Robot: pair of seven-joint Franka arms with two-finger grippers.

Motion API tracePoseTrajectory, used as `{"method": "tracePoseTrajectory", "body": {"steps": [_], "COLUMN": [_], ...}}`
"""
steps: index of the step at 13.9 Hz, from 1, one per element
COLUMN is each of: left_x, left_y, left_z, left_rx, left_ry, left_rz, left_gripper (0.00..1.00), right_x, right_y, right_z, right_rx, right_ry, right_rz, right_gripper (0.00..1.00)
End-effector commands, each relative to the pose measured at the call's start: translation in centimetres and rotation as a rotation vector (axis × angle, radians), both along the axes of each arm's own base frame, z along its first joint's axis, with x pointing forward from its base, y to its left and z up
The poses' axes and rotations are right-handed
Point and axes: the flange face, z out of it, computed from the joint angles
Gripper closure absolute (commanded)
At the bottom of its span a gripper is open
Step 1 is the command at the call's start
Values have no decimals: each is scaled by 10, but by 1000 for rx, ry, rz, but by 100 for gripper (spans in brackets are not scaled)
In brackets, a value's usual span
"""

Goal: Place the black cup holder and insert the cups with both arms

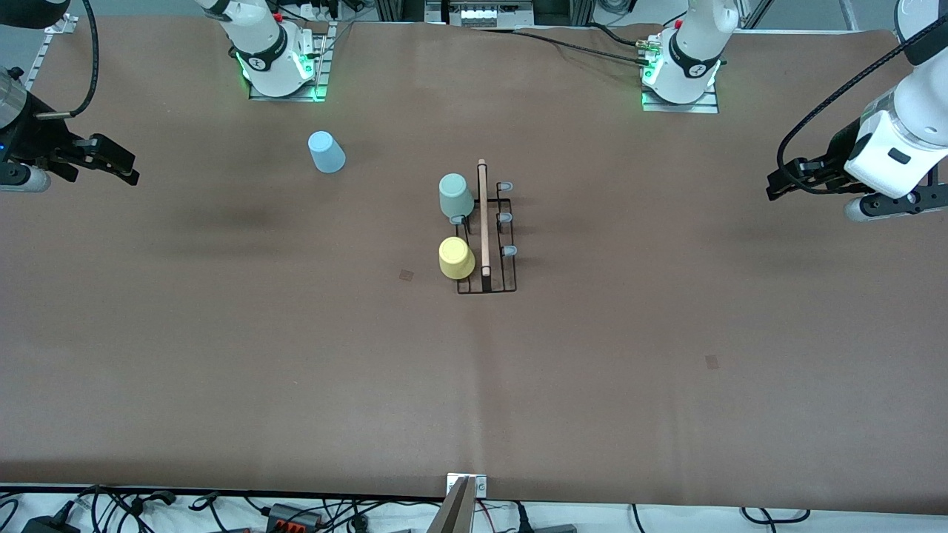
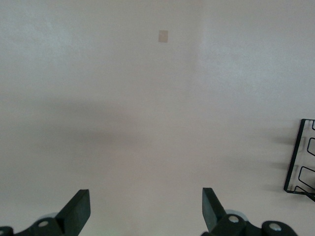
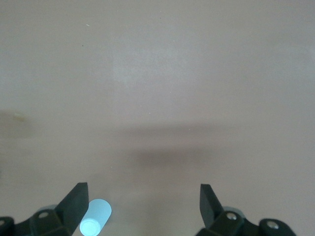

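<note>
The black cup holder [image 1: 495,244] stands mid-table, its wooden rod handle [image 1: 483,218] on top. A grey-green cup [image 1: 455,195] and a yellow cup [image 1: 456,257] sit upside down on pegs on its side toward the right arm's end. The pegs [image 1: 506,218] on its side toward the left arm's end are bare. A light blue cup [image 1: 326,152] stands upside down on the table toward the right arm's base; it also shows in the right wrist view [image 3: 95,218]. My right gripper [image 1: 111,163] is open and empty, raised over the table's right-arm end. My left gripper [image 1: 786,183] is open and empty over the left-arm end. The holder's edge shows in the left wrist view [image 2: 301,160].
The brown table cover [image 1: 296,355] is bare apart from two small dark marks [image 1: 406,275]. The arm bases [image 1: 278,59] stand along the edge farthest from the front camera. Cables lie past the edge nearest that camera.
</note>
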Motion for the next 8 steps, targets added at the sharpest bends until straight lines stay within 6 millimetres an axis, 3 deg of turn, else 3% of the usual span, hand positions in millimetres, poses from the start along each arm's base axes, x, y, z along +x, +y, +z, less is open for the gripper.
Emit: {"method": "tracePoseTrajectory", "body": {"steps": [1,8], "left_x": [-2,-2], "left_y": [1,1], "left_z": [4,4], "left_rx": [-17,-17], "left_ry": [2,2], "left_rz": [-5,-5], "left_gripper": [0,0], "right_x": [-10,-14], "right_y": [6,4], "right_z": [3,11], "right_rx": [11,11], "right_ry": [1,-8], "right_rz": [26,14], "right_gripper": [0,0]}}
